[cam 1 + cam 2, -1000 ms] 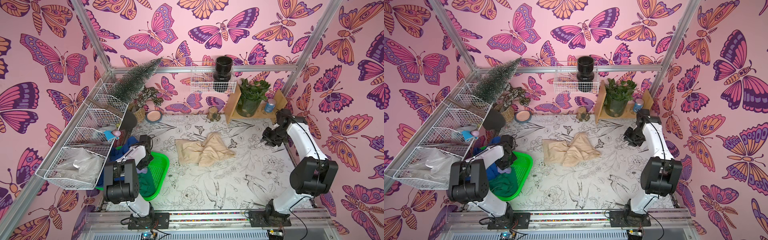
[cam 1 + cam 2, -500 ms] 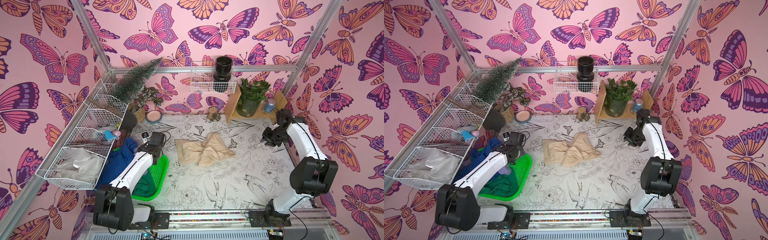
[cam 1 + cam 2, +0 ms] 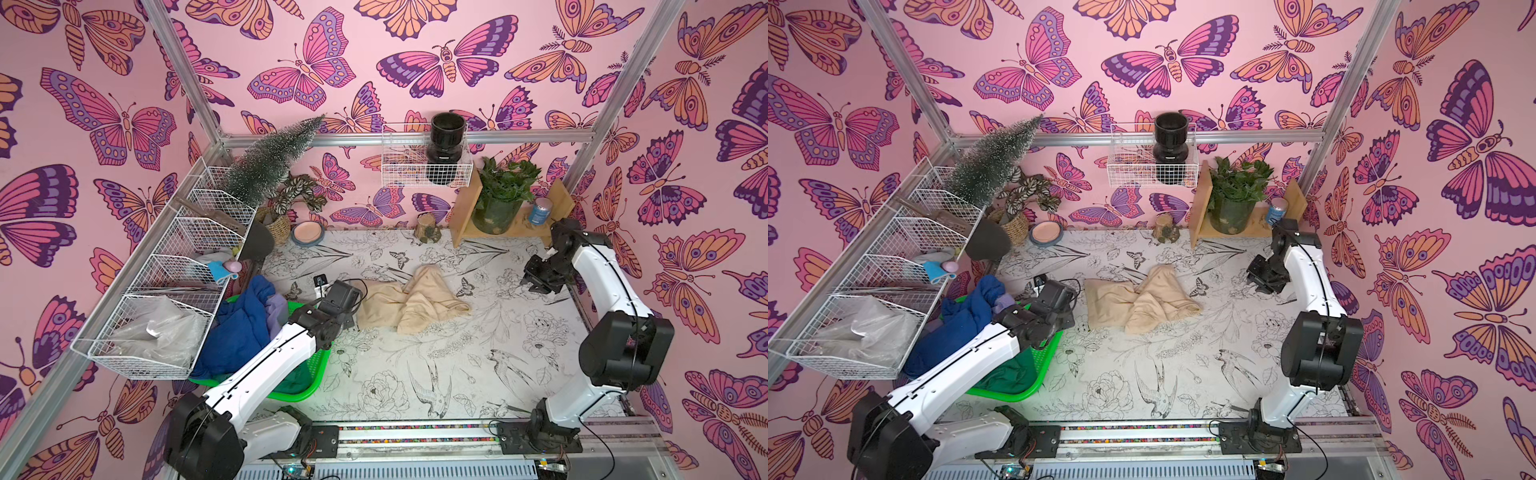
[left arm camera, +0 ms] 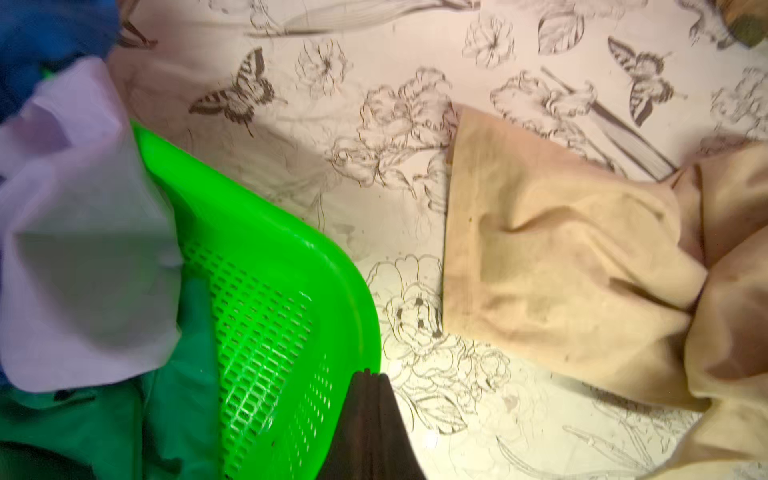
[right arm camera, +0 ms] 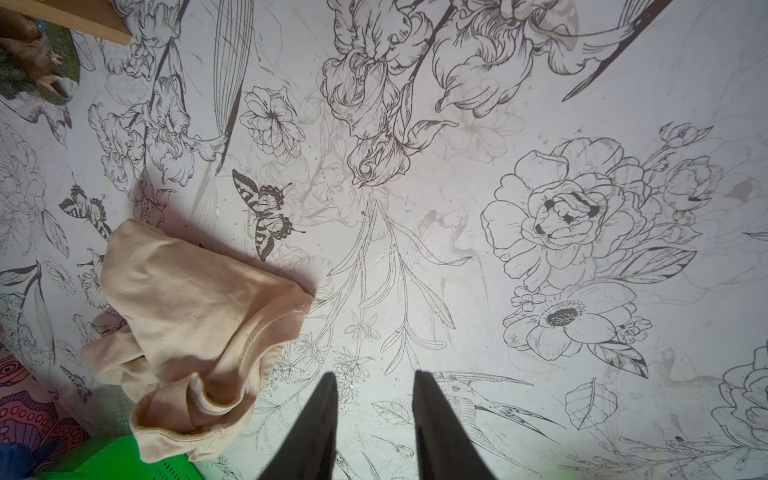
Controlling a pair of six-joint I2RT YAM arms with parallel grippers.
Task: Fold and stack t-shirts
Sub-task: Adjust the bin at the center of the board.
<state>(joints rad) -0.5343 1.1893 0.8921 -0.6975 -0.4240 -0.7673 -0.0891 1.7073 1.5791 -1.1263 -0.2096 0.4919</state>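
Observation:
A crumpled beige t-shirt (image 3: 409, 305) (image 3: 1140, 299) lies mid-table, apart from both grippers. The green basket (image 3: 316, 374) at the left holds a royal blue t-shirt (image 3: 239, 328), a lavender one (image 4: 75, 232) and a dark green one (image 4: 166, 415). My left gripper (image 4: 370, 376) is shut and empty, hovering over the basket's rim (image 4: 270, 232) on the side nearest the beige t-shirt (image 4: 561, 270). Over bare table at the right, my right gripper (image 5: 374, 376) (image 3: 530, 284) stands open with nothing between its fingers; the beige t-shirt (image 5: 195, 332) lies to one side.
White wire shelves (image 3: 166, 299) line the left wall, with a small light-blue item (image 3: 222, 270) on them. Along the back stand a bottle-brush tree (image 3: 274, 162), a pink bowl (image 3: 307, 234), a stump (image 3: 428, 227), a wooden shelf (image 3: 461, 216) with a plant and a blue can (image 3: 539, 211).
My left arm has swung out of the basket and reached forward and right, towards the beige t-shirt, its gripper staying shut. The right arm has not moved.

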